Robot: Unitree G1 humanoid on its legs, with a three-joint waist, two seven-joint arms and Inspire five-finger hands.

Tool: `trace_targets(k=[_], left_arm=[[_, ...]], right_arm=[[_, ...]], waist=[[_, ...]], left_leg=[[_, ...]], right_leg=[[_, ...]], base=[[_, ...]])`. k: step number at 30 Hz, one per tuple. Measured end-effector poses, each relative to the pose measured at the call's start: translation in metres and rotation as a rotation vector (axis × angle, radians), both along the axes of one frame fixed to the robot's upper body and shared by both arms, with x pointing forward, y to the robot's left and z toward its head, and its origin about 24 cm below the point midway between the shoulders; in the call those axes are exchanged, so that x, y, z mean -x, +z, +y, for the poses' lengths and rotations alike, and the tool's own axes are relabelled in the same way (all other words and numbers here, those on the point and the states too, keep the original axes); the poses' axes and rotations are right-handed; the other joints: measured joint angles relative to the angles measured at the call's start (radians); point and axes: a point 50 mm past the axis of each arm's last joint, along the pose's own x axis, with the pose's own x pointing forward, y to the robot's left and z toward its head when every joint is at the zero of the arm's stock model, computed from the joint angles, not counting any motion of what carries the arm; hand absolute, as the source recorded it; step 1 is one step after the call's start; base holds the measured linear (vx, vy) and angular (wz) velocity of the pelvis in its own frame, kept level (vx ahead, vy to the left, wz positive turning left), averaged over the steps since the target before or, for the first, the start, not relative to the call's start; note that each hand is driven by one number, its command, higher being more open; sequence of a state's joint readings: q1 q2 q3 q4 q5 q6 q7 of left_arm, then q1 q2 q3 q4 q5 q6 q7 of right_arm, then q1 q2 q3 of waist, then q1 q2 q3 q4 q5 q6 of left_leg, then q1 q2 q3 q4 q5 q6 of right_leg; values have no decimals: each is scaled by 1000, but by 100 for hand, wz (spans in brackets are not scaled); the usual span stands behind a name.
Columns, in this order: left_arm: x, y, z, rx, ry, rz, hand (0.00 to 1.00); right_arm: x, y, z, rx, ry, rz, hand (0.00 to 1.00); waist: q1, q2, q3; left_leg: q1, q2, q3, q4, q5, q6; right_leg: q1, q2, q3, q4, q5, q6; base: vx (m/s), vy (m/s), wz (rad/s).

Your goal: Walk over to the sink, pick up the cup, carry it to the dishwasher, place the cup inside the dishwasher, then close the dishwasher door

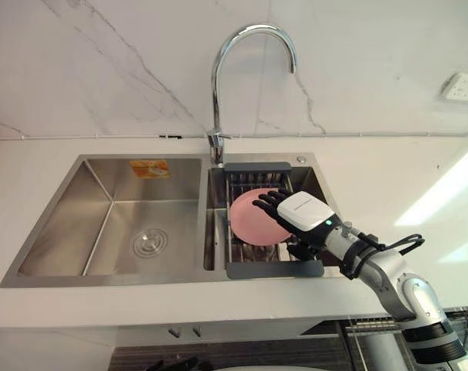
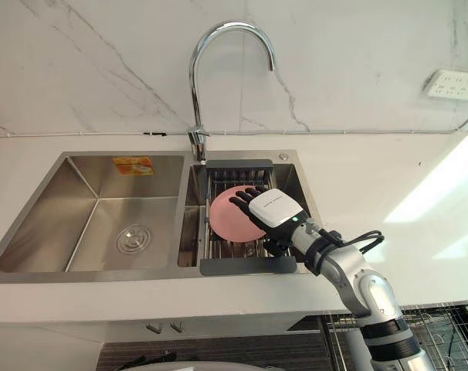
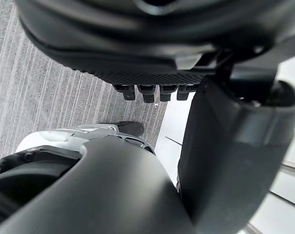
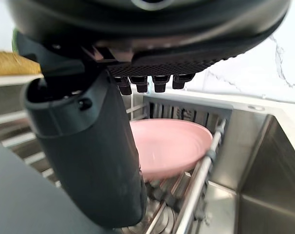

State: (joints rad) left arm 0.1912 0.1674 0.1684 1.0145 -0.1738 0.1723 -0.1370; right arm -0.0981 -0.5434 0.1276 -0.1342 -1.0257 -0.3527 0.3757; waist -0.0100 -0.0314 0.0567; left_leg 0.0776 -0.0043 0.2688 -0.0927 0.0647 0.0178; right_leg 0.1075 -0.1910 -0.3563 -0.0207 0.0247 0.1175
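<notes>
1. The steel sink (image 1: 33,272) is sitting in a white counter (image 1: 388,178), and I am counting two basins in it, side by side.
2. The left basin (image 1: 64,224) is showing one round drain strainer (image 1: 150,243) in its floor and one orange sticker (image 1: 149,168) on its back wall.
3. The right basin is carrying one wire rack (image 1: 257,166) with dark end bars, spanning it from back to front.
4. One pink dish (image 1: 249,224) is resting in that rack; it is the sole thing the rack is holding.
5. The right hand (image 1: 303,212) is hovering over the dish's right side, its fingers (image 1: 269,199) reaching out straight across the pink rim and its thumb (image 4: 89,146) standing apart below, so the hand is gaping wide and gripping nothing.
6. The left hand (image 3: 138,48) is hanging over the grey floor, fingers relaxed and holding nothing.
7. One curved chrome faucet (image 1: 216,77) is arching up behind the divide between the basins.
8. One white wall socket (image 1: 462,85) is sitting on the marble wall at the far right.
</notes>
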Motion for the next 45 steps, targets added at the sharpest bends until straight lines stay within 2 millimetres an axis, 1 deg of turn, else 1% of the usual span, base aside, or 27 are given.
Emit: trace_targets(k=[3, 8, 13, 20, 21, 23, 24, 25, 29, 33, 38, 42, 45], left_arm=[[0, 0, 0, 3, 1, 4, 100], [-5, 1, -2, 7, -28, -4, 100], [-6, 1, -3, 8, -41, -2, 100], [-6, 1, -4, 2, -43, -3, 100], [-7, 1, -4, 1, -47, -5, 100], [-7, 1, -5, 0, -48, -8, 100], [-7, 1, -5, 0, -49, -10, 100], [-7, 1, -5, -1, -51, -12, 100], [-8, 1, -6, -10, -60, -21, 100], [-9, 1, -10, -9, -57, -27, 100], [-9, 1, -10, -12, -57, -37, 100], [-9, 1, -12, -14, -56, -52, 100], [-9, 1, -12, -18, -55, -56, 100]], right_arm=[[-5, -8, -5, 5, -38, 28, 100], [-9, -28, -14, 18, -100, 65, 100], [-13, -30, -16, -7, -115, -1, 100], [-14, -42, -18, -55, -149, -82, 100], [-14, -43, -18, -53, -151, -96, 100], [-14, -44, -19, -56, -155, -120, 100], [-13, -45, -20, -71, -163, -136, 100], [-11, -47, -21, -86, -171, -155, 100], [-8, -47, -22, -132, -184, -218, 100], [-7, -44, -27, -181, -212, -290, 100], [-4, -45, -28, -218, -221, -324, 100], [-5, -38, -34, -289, -269, -379, 100], [-5, -39, -37, -336, -294, -375, 100]], waist=[[3, 1, 0], [21, 1, -1], [20, 6, -3], [18, 8, -2], [18, 14, 2], [18, 13, 1], [18, 18, 4], [17, 18, 4], [10, 24, 8], [9, 38, 17], [8, 42, 19], [14, 47, 22], [13, 48, 23]], left_leg=[[0, 0, -4, 0, 0, 0], [0, 0, -15, 0, 0, 0], [-1, -1, -16, 0, 1, -1], [-1, 0, -23, -1, 6, -4], [-3, 0, -25, -1, 6, -5], [-5, 0, -28, -1, 6, -5], [-6, 0, -30, -1, 7, -6], [-7, 0, -30, -1, 7, -6], [-9, 0, -31, -1, 7, -6], [-11, 0, -34, -1, 9, -3], [-12, 3, -38, -1, 11, -2], [-13, 3, -42, -1, 11, -3], [-13, 2, -44, -1, 12, -3]], right_leg=[[2, 0, -3, 0, -1, 0], [8, 0, -11, 0, -5, 3], [9, 0, -13, 0, -6, 3], [11, 0, -21, 3, -10, -3], [11, 0, -23, 3, -10, -4], [11, 0, -26, 3, -10, -4], [11, 0, -25, 2, -10, -4], [11, 0, -25, 2, -10, -4], [10, 0, -26, 1, -10, -4], [10, 2, -28, -1, -7, 1], [10, 6, -31, -1, -7, 1], [10, 6, -34, -1, -7, 1], [10, 6, -36, -1, -7, 1]], base=[[-4, -1, 2], [10, -7, 6], [2, -2, 1], [-26, -1, 3], [-36, 3, 6], [-24, 7, 6], [-12, 11, 4], [0, 0, 0], [0, 0, 0], [0, 0, 0], [0, 0, 0], [0, 0, 0], [0, 0, 0]])
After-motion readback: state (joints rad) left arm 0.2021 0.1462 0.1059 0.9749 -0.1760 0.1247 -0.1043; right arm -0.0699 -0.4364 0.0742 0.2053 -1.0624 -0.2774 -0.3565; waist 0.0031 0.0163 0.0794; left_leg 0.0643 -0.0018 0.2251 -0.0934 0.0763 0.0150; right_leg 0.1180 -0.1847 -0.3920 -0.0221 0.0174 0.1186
